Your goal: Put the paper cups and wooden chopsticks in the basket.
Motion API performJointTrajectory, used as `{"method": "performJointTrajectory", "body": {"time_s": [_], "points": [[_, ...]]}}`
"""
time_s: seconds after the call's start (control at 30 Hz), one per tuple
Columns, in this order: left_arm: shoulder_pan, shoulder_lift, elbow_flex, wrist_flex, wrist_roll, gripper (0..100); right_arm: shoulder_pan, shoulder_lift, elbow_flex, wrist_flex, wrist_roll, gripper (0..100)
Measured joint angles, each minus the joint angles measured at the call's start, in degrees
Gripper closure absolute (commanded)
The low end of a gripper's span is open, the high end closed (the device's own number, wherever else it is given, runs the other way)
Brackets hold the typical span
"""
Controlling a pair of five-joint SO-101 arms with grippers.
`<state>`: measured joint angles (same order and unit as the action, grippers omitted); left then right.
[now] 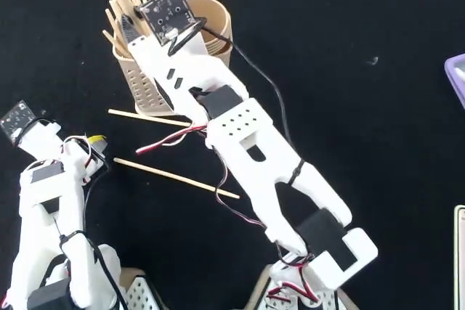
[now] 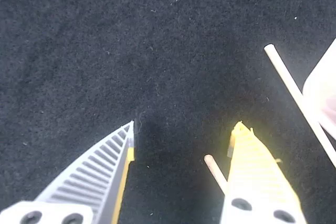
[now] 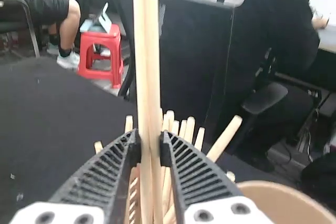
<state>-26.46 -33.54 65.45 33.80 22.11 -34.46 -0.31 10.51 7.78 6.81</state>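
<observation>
Right pincer [image 3: 149, 141] clamped on chopsticks [image 3: 146, 51] over the basket [image 1: 144, 92]
Left pincer [image 2: 184, 127] wide apart above the counter [image 2: 157, 51], loose chopstick [image 2: 214, 171] beside it

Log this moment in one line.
right gripper: shut on chopstick pair over basket | left gripper: open beside loose chopsticks on table

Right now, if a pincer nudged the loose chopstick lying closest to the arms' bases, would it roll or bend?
The chopstick looks round and thin, so it would probably roll a little, though the black cloth may slow it. It lies dead straight, so it is likely stiff. Being slim, it is probably light.
</observation>
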Motion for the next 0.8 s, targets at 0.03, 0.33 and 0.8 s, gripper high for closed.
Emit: {"method": "performJointTrajectory", "body": {"time_s": [0.03,0.33,0.8], "points": [[0.0,0.0,0.0,0.0,0.0,71,0.0,0.1,0.3,0.0,0.0,98.6],[0.0,0.0,0.0,0.0,0.0,71,0.0,0.3,1.1,0.0,0.0,87.4],[0.0,0.0,0.0,0.0,0.0,71,-0.8,-3.7,1.4,0.5,-0.1,86.1]]}}
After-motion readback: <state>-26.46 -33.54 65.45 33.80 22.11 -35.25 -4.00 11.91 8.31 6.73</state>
